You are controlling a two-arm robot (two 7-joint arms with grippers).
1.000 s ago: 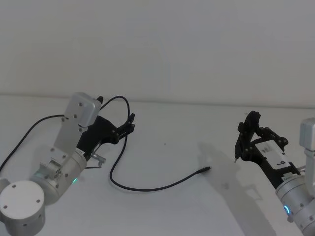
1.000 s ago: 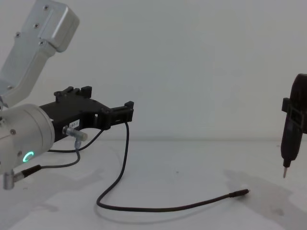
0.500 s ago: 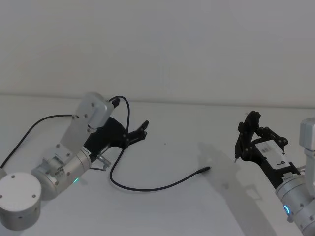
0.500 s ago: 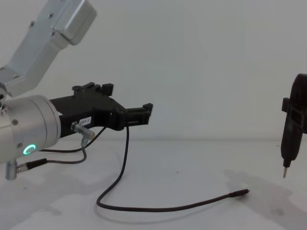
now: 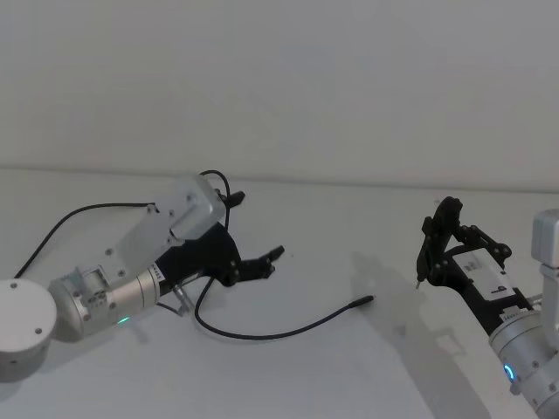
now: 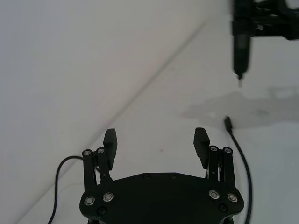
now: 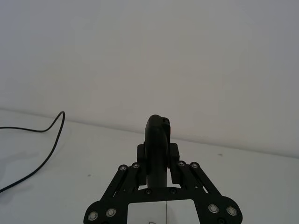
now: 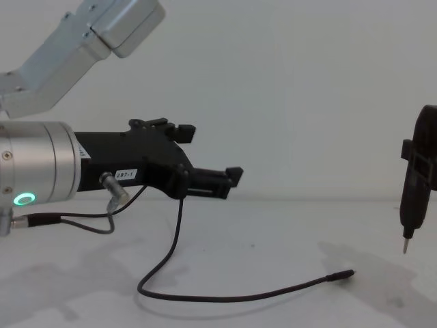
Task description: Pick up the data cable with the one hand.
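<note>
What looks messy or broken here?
Nothing looks broken or spilled. The data cable just lies in a loose curve on the white table, its plug end free. The left gripper hovers near it with open fingers. The right gripper sits off to the right, shut on a black pointed tool.

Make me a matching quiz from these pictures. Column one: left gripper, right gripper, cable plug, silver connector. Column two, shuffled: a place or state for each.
Column one
1. left gripper
2. right gripper
3. cable plug
4. silver connector

Column two
a. lying on the table, gripped by nothing
b. sticking out by the left gripper's base
c. open, raised above the table
d. shut on a black pointed tool

Pairs: 1-c, 2-d, 3-a, 4-b
</note>
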